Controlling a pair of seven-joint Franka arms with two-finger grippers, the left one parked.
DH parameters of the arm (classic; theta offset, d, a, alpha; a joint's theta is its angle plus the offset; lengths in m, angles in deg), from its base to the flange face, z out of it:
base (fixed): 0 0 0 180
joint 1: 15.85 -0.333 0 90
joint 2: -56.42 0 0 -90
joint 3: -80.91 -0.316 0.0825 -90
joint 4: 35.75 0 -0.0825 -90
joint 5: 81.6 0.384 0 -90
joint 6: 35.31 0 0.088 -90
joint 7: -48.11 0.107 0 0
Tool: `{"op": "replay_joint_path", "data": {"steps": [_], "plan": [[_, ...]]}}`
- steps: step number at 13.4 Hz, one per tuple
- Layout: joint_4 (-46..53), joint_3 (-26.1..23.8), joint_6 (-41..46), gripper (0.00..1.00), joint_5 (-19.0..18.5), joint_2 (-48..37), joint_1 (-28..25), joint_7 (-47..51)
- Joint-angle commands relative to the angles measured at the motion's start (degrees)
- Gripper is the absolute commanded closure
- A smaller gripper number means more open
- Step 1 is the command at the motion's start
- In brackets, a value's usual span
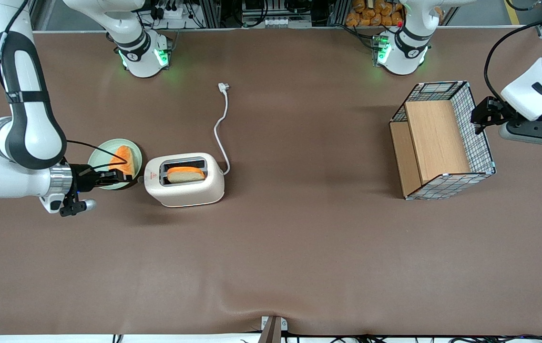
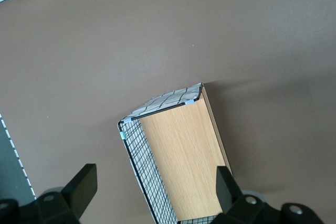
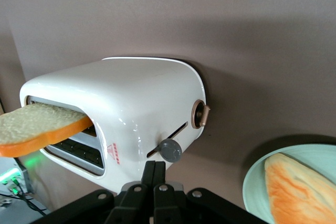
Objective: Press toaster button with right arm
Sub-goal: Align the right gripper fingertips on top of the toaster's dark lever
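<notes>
My gripper [image 3: 154,174] hangs just beside the toaster [image 1: 185,179] on the tabletop [image 1: 299,238], jaws together, tips apparently just short of the button [image 3: 170,150]. I'd push down squarely along the slot, slowly.

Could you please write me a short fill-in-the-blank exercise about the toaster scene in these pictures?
1. A slice of bread sticks out of a slot in the ____.
2. The second slice lies on a pale green ____.
3. The gripper, its fingers ____, sits in front of the toaster's end with the grey lever knob.
4. The wire basket lies toward the ____ arm's end of the table.

Missing words: toaster; plate; shut; parked
</notes>
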Motion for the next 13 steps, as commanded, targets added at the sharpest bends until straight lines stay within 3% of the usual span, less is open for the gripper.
{"op": "replay_joint_path", "data": {"steps": [1,13], "plan": [[-2.37,-0.48,-1.0,1.0,3.62,-0.78,1.84,-1.31],[-3.25,-0.48,-0.83,1.0,11.09,2.38,2.82,-1.23]]}}
